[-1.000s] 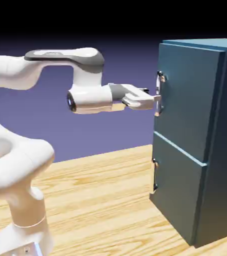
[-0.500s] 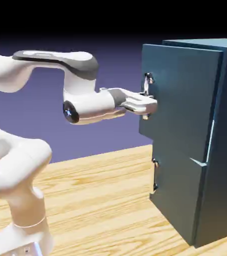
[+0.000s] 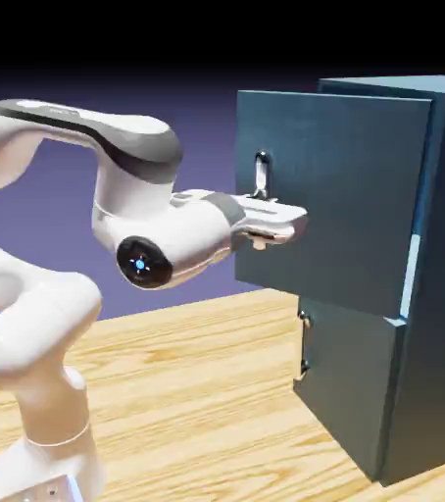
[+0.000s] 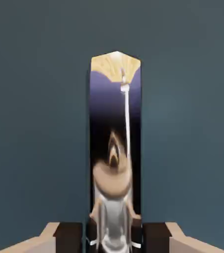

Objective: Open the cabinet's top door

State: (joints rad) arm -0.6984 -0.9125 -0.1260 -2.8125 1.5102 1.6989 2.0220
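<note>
Cabinet (image 3: 432, 294) stands on the desk (image 3: 197, 392) toward its right edge, tall and teal-blue. Its top door (image 3: 344, 196) is swung partly out from the body, a pale gap showing along the hinge side, while the shorter lower door (image 3: 349, 392) sits flush. The claw (image 3: 287, 224) is clamped on the top door's handle (image 3: 262, 175) (a vertical silver bar), the arm reaching in level from the left. The hand view shows that handle (image 4: 115, 168) large and mirror-like between the fingertips (image 4: 55, 238), against the door panel.
</note>
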